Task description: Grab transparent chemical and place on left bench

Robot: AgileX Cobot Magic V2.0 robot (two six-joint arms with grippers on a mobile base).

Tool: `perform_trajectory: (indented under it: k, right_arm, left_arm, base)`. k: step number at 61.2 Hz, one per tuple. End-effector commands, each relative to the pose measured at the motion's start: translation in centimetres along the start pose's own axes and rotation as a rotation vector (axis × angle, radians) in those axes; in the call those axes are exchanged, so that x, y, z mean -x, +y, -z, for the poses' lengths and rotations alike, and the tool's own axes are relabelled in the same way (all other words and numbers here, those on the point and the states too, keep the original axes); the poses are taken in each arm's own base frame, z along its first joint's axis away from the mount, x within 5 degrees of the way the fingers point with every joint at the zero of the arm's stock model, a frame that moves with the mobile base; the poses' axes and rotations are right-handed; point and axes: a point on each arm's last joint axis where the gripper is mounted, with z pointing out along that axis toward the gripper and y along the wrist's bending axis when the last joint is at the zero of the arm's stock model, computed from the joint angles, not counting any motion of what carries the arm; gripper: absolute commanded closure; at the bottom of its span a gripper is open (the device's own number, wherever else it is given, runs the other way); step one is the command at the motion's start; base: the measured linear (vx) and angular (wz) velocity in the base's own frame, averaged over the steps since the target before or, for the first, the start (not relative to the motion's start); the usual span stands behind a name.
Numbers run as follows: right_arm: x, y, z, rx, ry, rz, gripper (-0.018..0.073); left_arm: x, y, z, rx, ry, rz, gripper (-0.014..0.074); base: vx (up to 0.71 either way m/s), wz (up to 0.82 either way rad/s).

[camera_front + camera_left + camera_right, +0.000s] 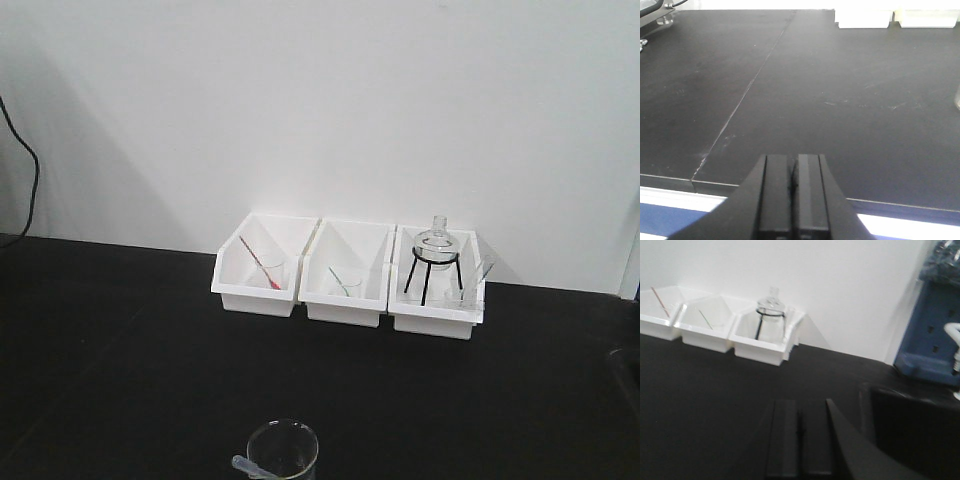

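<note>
In the front-facing view the transparent chemical (252,467), a thin clear pipette with a bulb end, lies at the 6 o'clock edge of the picture, its bulb jutting out toward 8 o'clock from the rim of a clear glass beaker (283,449) that stands on the black desk (120,360). Whether its stem rests inside the beaker or only against it cannot be told, since the frame cuts both off. At 12 o'clock from the beaker, against the white wall (320,100), three white bins sit side by side: the left bin (262,266) holds a red-tinted pipette (258,262), the middle bin (346,274) a green-tinted one (340,281), and the right bin (436,282) a round glass flask (434,245) on a black tripod stand (430,274). Neither end effector shows in this view. In the left wrist view the left end effector (794,192) has its two dark fingers pressed together with nothing between them, above the near edge of the desk; the pipette does not appear there, but bare black surface and two bins at 12 to 1 o'clock do. In the right wrist view the right end effector (800,440) is likewise closed and empty, with the three bins at 10 to 11 o'clock and a blue rack (935,325) at 2 o'clock; the pipette is out of that frame as well.
</note>
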Motion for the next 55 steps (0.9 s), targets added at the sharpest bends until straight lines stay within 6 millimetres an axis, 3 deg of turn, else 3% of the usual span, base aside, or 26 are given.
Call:
perform_trajectory:
  k: [1, 8, 13, 55]
  right_arm:
    - [-0.6, -0.2, 0.9, -0.066, -0.055, 0.004, 0.0568]
    - [-3.5, 0.1, 1.0, -0.098, -0.051, -0.034, 0.0566]
    - [-4.1, 0.2, 1.0, -0.086, 0.011, -0.116, 0.0567]
    - [-4.1, 0.2, 1.0, -0.088, 0.016, -0.124, 0.0567]
  left_arm:
    - [0.3, 0.0, 0.1, 0.002, -0.081, 0.009, 0.0600]
    - [0.3, 0.0, 0.1, 0.002, -0.081, 0.009, 0.0600]
    - [0.3, 0.0, 0.1, 0.002, -0.081, 0.009, 0.0600]
    - [0.3, 0.0, 0.1, 0.002, -0.081, 0.009, 0.0600]
  base:
    - [0.00, 0.00]
    - [0.00, 0.00]
    - [0.00, 0.00]
    - [0.00, 0.00]
